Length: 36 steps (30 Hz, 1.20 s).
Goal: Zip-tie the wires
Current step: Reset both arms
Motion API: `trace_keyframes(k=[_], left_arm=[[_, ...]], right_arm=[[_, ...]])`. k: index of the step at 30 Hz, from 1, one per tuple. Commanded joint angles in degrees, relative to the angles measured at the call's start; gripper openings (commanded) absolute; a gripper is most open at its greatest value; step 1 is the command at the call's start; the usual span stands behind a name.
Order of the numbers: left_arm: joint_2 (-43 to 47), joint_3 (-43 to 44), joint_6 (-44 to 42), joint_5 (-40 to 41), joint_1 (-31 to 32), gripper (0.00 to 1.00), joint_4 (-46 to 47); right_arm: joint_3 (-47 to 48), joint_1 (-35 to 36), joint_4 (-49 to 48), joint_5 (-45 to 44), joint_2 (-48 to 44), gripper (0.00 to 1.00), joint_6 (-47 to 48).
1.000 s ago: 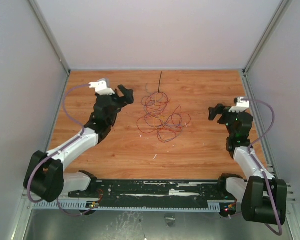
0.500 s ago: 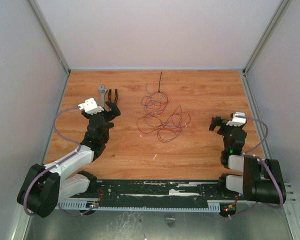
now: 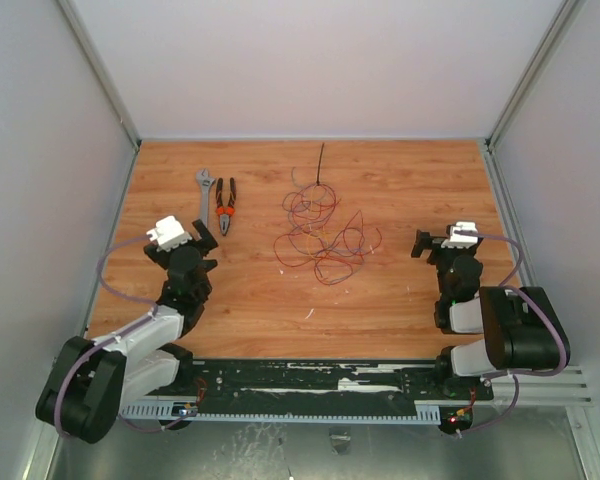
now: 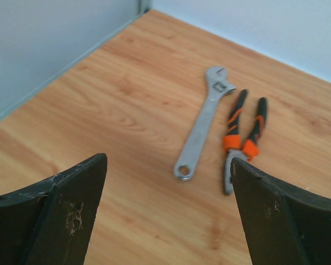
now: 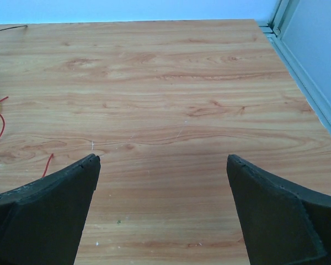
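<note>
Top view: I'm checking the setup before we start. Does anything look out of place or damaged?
Nothing stands out. The wires lie centrally in a loose tangle, the zip tie straight at their far edge, wrench and pliers side by side at far left. Nothing looks damaged.

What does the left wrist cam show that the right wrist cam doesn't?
Only left wrist: an adjustable wrench and orange-handled pliers lying side by side, not touching.
Only right wrist: a few red and yellow ends of the wires at its left edge, plus a thin dark strand at the far left, too small to identify.
Both: bare wooden table, enclosure walls, and the camera's own fingers, left gripper and right gripper, open with nothing between them.
</note>
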<state>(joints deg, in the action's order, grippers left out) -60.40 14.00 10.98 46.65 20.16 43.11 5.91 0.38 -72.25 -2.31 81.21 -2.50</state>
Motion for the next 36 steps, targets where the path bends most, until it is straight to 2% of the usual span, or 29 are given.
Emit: trace_keyframes(k=[1, 7, 11, 15, 17, 19, 22, 24, 25, 27, 28, 29, 31, 33, 35, 36], left_arm=[[4.8, -4.9, 3.4, 3.9, -2.8, 0.98, -0.2], [9.6, -8.4, 3.2, 3.9, -6.2, 0.98, -0.6], [8.8, -13.6, 3.4, 3.3, -8.0, 0.98, 9.1], [0.6, -17.3, 3.7, -0.9, -9.5, 0.98, 24.8], [-3.6, -15.7, -0.3, -3.6, -9.6, 0.98, 27.7], [-9.6, -15.2, -3.3, -5.4, -10.0, 0.98, 34.8], [-16.7, -14.0, -6.9, -10.9, -10.0, 0.98, 40.2], [-16.0, -12.7, -7.7, -16.1, -10.1, 0.98, 35.3], [-16.7, -12.9, -8.4, -18.0, -10.2, 0.98, 36.3], [-21.3, -14.7, -9.4, -21.7, -10.6, 0.98, 42.9], [-24.6, -15.4, -10.4, -21.8, -10.8, 0.98, 49.5], [-24.5, -15.6, -10.1, -22.0, -10.7, 0.98, 50.0], [-20.4, -14.4, -8.4, -22.6, -11.3, 0.98, 41.1], [-23.6, -13.1, -8.5, -21.9, -12.2, 0.98, 42.8], [-21.7, -8.9, -7.0, -22.5, -12.6, 0.98, 31.8], [-22.3, -9.3, -7.0, -23.1, -13.2, 0.98, 34.5]], right_arm=[[0.8, 0.4, -1.7, -1.9, 0.1, 0.99, 1.3], [0.8, 0.5, -1.2, -1.9, -0.1, 0.99, 1.4], [0.8, 0.4, -1.7, -1.7, 0.0, 0.99, 1.3], [0.8, 0.5, -1.6, -1.7, 0.0, 0.99, 1.4], [0.7, 0.4, -1.6, -1.8, 0.0, 0.99, 1.3], [0.7, 0.4, -1.7, -1.8, 0.0, 0.99, 1.4], [0.8, 0.4, -1.6, -1.8, 0.0, 0.99, 1.3], [0.8, 0.4, -1.6, -1.7, 0.0, 0.99, 1.4], [0.8, 0.4, -1.6, -1.7, 0.0, 0.99, 1.3], [0.8, 0.5, -1.6, -1.7, 0.0, 0.99, 1.3], [0.8, 0.5, -1.6, -1.7, 0.0, 0.99, 1.3], [0.8, 0.5, -1.6, -1.8, 0.0, 0.99, 1.3], [0.8, 0.5, -1.6, -1.7, 0.0, 0.99, 1.3], [0.8, 0.5, -1.6, -1.7, 0.0, 0.99, 1.4], [0.8, 0.5, -1.6, -1.7, 0.0, 0.99, 1.3], [0.8, 0.4, -1.6, -1.7, 0.0, 0.99, 1.3]])
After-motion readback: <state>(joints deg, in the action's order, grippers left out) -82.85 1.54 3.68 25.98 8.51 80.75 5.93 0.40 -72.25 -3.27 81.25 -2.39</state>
